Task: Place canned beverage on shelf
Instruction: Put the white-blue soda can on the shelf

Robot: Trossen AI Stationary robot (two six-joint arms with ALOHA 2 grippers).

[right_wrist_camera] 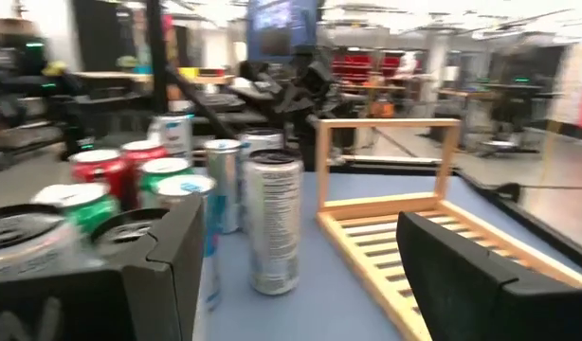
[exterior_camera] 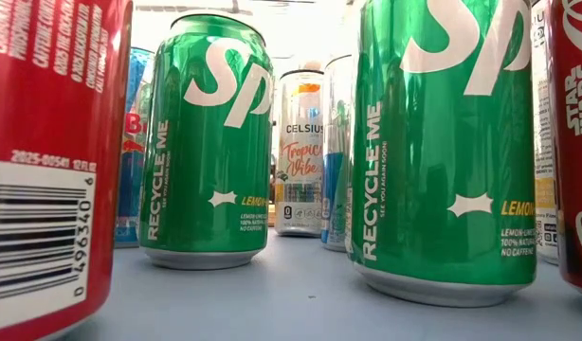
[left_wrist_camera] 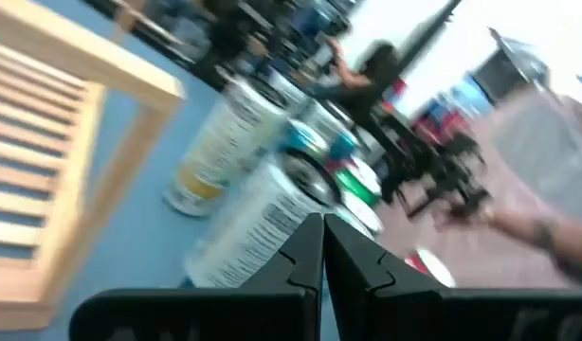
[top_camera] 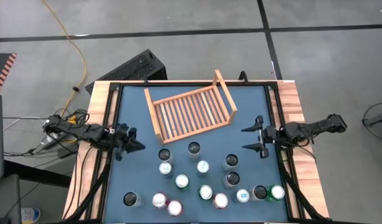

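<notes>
Right now we are holding our right end effector (top_camera: 260, 137) at the right edge of the desk (top_camera: 132, 106), its fingers spread wide and grasping nothing. Our left end effector (top_camera: 136, 146) is waiting at the left edge, clenched tight and empty.

Outward from the right one, the shelf (top_camera: 190, 112) is lying toward the far middle of the desk, empty, with its long axis running nearly across the desk and slightly skewed. Its right end is sitting near the right end effector, about as near as the left one is to its other end.

The cans are standing upright in a loose cluster along the near half of the desk, all apart from both end effectors. The dark-topped can (top_camera: 231, 162) is standing closest to our right end effector, toward the near side and a little inward from it. We are judging the right arm the better placed: it has a can close by and the shelf just beyond.
</notes>
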